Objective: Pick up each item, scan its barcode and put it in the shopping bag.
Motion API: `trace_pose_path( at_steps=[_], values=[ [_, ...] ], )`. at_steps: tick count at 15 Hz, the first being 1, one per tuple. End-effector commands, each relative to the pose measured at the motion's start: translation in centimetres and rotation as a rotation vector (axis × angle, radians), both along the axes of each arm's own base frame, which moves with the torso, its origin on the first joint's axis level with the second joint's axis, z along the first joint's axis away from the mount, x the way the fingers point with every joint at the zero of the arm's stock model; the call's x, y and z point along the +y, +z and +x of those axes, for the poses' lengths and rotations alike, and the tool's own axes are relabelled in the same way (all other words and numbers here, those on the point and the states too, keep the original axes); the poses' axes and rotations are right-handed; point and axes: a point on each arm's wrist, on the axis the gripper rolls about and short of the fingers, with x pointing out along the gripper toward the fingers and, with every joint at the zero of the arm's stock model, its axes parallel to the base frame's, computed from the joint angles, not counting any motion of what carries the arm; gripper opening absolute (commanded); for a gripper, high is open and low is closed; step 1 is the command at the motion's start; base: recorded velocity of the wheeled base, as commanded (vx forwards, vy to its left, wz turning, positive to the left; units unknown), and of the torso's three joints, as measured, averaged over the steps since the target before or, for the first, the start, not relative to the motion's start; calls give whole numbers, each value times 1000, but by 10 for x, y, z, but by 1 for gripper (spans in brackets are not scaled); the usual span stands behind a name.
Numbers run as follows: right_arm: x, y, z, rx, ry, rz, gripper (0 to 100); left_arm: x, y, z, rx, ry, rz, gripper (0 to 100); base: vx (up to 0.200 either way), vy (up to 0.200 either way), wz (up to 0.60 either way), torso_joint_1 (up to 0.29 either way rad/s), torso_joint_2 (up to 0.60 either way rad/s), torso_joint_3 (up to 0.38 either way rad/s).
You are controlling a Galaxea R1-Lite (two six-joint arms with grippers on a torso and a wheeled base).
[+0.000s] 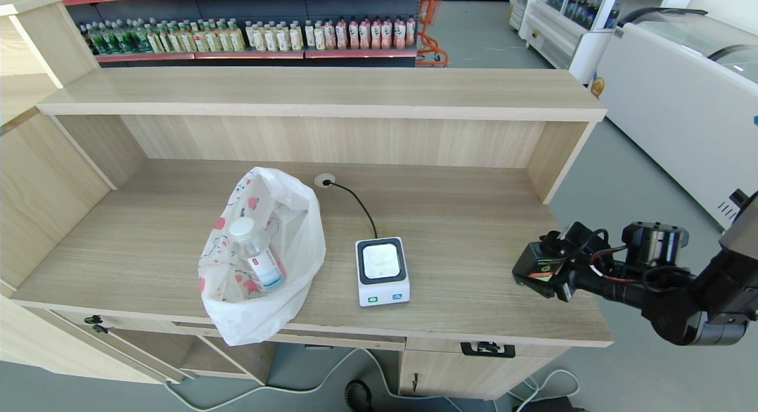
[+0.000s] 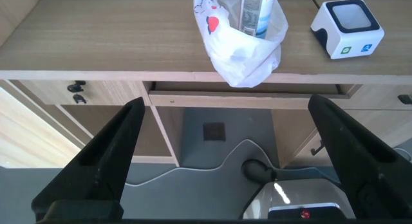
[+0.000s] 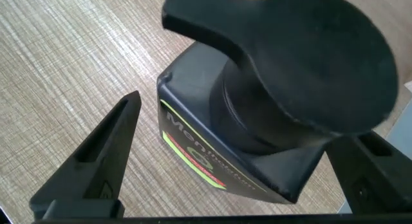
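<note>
Black box (image 3: 212, 153) lies tilted at the worktop's (image 1: 474, 222) right end, round cap toward the wrist, between the right gripper's (image 3: 244, 130) spread fingers (image 3: 96, 159), with the scanner (image 1: 382, 270) and shopping bag (image 1: 296, 246) to its left, and the left gripper (image 2: 225, 105) gapes likewise.

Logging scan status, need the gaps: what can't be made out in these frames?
- Barcode on the black box: the right gripper crowds it in the head view. In the right wrist view a round black top covers the upper faces.
- What lies under the bottle: hidden by the shopping bag plastic. The left wrist view cuts the bottle at the picture edge.
- Badges on the scanner: too small.
</note>
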Motion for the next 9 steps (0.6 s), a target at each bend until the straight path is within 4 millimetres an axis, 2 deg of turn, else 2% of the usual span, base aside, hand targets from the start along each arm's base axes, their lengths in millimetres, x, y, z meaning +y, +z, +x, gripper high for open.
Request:
trace_pose_path(
  at_steps=[1,2,3,9],
  values=[
    [4,-4,4,4,15,1,100,0,0,0,0,0,0,100,0,0,0,0,0,0],
    [5,-4,6,1,18,1,100,0,0,0,0,0,0,100,0,0,0,0,0,0],
    [8,-4,7,-4,26,0,0,0,0,0,0,0,0,100,0,0,0,0,0,0],
    [7,-1,5,-16,27,-3,0,0,0,0,0,0,0,100,0,0,0,0,0,0]
  ],
)
